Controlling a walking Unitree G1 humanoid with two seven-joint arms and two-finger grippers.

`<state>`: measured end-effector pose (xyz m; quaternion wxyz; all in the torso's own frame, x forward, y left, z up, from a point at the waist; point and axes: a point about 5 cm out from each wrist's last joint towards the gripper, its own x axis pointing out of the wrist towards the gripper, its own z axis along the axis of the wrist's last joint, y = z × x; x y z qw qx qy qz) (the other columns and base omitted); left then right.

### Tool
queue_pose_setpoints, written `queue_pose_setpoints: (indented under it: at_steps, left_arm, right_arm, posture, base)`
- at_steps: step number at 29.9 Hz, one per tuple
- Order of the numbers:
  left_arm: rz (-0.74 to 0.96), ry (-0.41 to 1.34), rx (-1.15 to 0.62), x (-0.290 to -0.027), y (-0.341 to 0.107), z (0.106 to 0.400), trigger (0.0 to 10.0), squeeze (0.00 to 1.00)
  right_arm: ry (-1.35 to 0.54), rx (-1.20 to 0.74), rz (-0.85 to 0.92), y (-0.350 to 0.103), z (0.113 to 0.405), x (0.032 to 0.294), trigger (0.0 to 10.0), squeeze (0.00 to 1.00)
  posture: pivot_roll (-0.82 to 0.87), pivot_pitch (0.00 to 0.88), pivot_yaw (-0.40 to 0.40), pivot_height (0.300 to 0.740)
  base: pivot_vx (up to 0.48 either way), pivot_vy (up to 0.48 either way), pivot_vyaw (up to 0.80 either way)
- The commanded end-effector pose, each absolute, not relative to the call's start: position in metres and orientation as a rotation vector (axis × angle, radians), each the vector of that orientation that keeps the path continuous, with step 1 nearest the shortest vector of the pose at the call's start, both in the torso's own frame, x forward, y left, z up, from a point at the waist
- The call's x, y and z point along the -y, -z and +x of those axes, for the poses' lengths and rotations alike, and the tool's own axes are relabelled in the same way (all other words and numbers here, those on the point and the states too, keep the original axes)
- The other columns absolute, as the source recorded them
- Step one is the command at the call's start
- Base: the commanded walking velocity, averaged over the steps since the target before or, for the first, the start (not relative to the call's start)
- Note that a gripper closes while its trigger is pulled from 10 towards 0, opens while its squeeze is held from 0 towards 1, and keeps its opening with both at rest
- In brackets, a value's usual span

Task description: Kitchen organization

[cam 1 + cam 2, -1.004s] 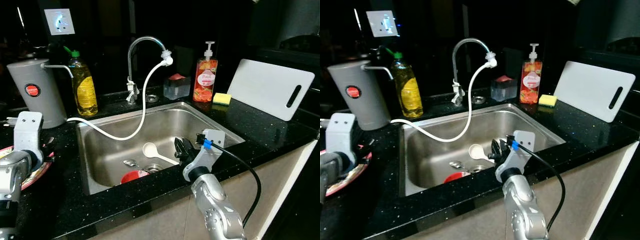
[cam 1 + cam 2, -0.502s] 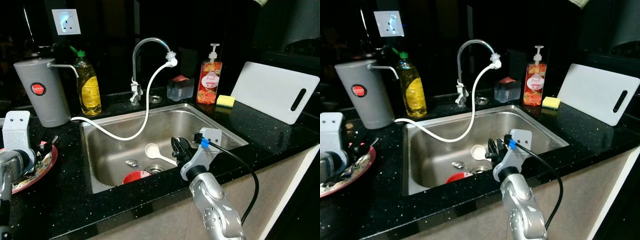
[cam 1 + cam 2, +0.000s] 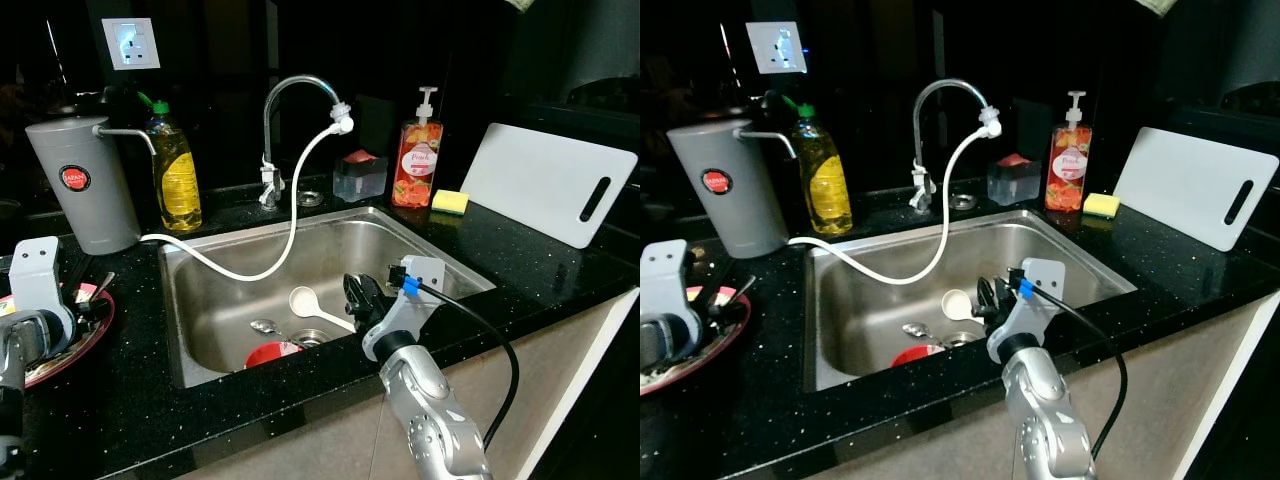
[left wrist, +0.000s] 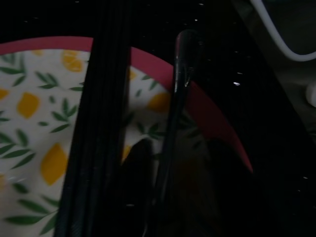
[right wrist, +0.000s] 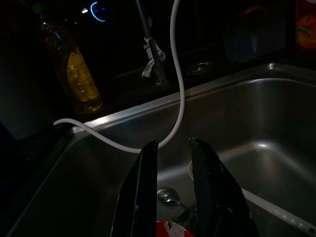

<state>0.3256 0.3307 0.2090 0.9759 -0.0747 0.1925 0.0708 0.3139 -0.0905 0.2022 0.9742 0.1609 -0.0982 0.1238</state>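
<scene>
Steel sink (image 3: 420,245) holds white ladle (image 3: 305,301), spoon (image 3: 262,326), red bowl (image 3: 268,354) — none lifted yet; clearing judged barely begun. Right end effector (image 5: 173,148) above front rim, slightly parted, empty. Left end effector (image 3: 85,300) over patterned plate (image 3: 92,333) on worktop (image 3: 520,260); opening unclear. Left wrist view dark; dark utensil (image 4: 177,94) on plate unidentifiable. Bowl partly cut off.
</scene>
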Motion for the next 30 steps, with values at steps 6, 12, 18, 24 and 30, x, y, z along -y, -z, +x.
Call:
queue_pose_setpoints:
  at_steps: [6,12,18,24,30]
  left_arm:
    - [-0.171,-0.175,-0.435,-0.342,-0.201,0.316,0.0,0.0]
    - [-0.138,-0.178,-0.385,-0.34,-0.207,0.318,0.0,0.0]
    - [-0.034,-0.106,-0.11,-0.325,-0.251,0.327,10.0,0.0]
    - [0.085,0.097,0.151,-0.285,-0.298,0.325,10.0,0.0]
    - [0.176,0.499,0.259,-0.212,-0.303,0.307,10.0,0.0]
  right_arm:
    - [-0.246,0.185,0.322,-0.199,0.309,0.09,10.0,0.0]
    - [-0.247,0.19,0.322,-0.201,0.31,0.089,10.0,0.0]
    - [-0.247,0.21,0.327,-0.207,0.31,0.091,10.0,0.0]
    - [-0.34,0.22,0.447,-0.221,0.306,0.086,10.0,0.0]
    - [-0.62,0.321,0.745,-0.268,0.288,0.074,10.0,0.0]
  posture:
    - [-0.04,0.0,0.024,0.74]
    - [-0.04,0.0,0.03,0.74]
    - [-0.05,0.0,0.036,0.74]
    - [-0.04,0.002,0.039,0.74]
    - [-0.05,0.001,0.042,0.74]
  base:
    - [0.0,0.0,0.0]
    - [0.0,0.0,0.0]
    - [0.0,0.0,0.0]
    - [0.0,0.0,0.0]
    - [0.0,0.0,0.0]
